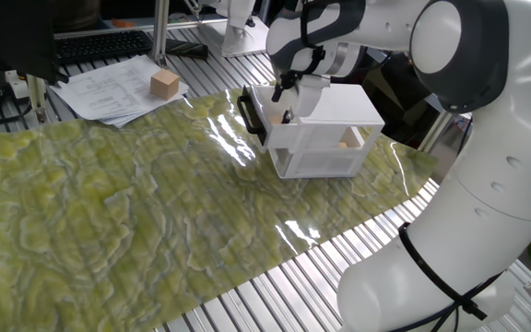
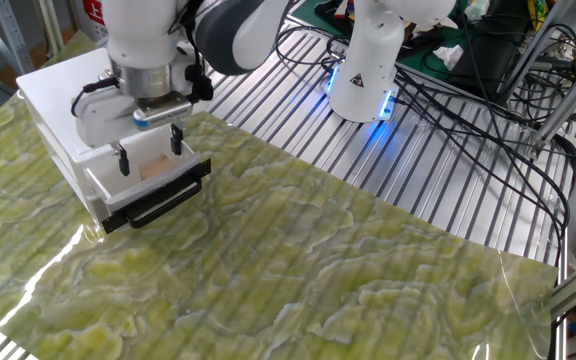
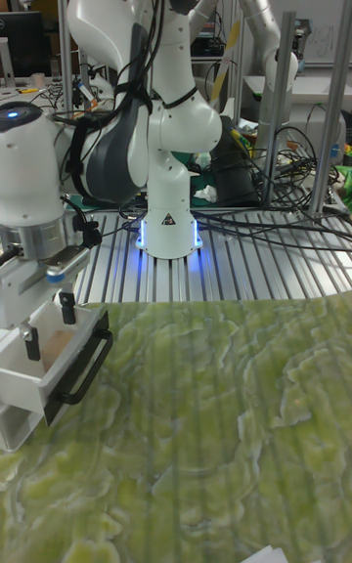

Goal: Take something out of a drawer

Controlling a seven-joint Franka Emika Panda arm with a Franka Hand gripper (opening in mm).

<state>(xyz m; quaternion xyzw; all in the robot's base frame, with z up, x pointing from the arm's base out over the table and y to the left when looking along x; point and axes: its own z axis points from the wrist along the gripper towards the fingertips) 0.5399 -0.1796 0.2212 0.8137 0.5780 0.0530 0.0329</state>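
Note:
The white cabinet [image 2: 53,95] has its top drawer [image 2: 103,188] pulled out, black bar handle [image 2: 158,200] to the front. A small tan cube [image 2: 154,168] lies inside the drawer, also seen in the tall fixed view as the cube [image 3: 59,340]. My gripper [image 2: 150,150] hangs open just over it, one finger on each side, not touching it as far as I can tell. In one fixed view the gripper [image 1: 282,102] sits over the drawer [image 1: 265,122] and the cube is partly hidden.
A bigger tan block [image 1: 164,83] rests on papers [image 1: 118,88] at the back left. A green-patterned mat [image 1: 136,203] covers the table. The robot base [image 2: 363,75] and cables [image 2: 468,110] stand behind. A tan shape [image 1: 347,140] shows through the cabinet's lower side.

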